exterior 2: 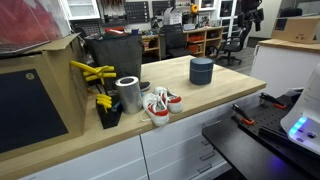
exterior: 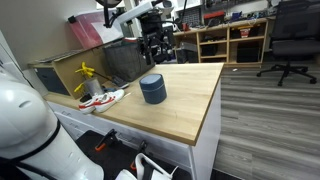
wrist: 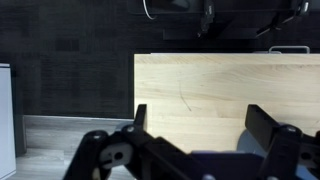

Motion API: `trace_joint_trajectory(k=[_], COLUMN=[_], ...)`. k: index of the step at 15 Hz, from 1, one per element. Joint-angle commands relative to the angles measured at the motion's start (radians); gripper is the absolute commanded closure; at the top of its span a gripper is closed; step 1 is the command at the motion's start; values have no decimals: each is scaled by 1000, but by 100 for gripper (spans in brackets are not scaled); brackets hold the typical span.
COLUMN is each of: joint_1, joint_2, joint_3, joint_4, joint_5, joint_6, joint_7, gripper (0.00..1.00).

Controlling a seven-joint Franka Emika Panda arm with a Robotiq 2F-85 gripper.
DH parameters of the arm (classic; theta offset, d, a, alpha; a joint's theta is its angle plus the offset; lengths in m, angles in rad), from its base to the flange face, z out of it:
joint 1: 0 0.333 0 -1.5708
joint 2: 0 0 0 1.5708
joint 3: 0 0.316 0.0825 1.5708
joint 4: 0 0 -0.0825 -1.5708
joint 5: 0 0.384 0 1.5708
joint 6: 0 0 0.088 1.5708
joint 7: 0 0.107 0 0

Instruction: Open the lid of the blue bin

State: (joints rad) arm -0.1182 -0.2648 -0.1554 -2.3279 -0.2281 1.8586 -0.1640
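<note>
Blue bin (exterior: 153, 93) sits on bench (exterior: 188, 108), lid (exterior: 151, 79) flat on top, shut. Claw (wrist: 200, 125) spread wide, holding nothing, above bench edge.

Even indoor light, soft low-resolution blur

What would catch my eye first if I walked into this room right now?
The small blue bin stands alone near the middle of the pale wooden table, its lid shut. At one edge of the table, red and white shoes lie beside a shiny metal cup. In the wrist view, the gripper hangs open above the tabletop.
</note>
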Motion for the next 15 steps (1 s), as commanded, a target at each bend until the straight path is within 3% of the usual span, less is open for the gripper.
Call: trace_joint_trajectory(k=[1,15], joint_1=[7,85], joint_2=[80,252], joint_3=[28,132], joint_4=[54,182], joint_5=[33,140], joint_6=[43,130], joint_7=[94,305], gripper=[0,0])
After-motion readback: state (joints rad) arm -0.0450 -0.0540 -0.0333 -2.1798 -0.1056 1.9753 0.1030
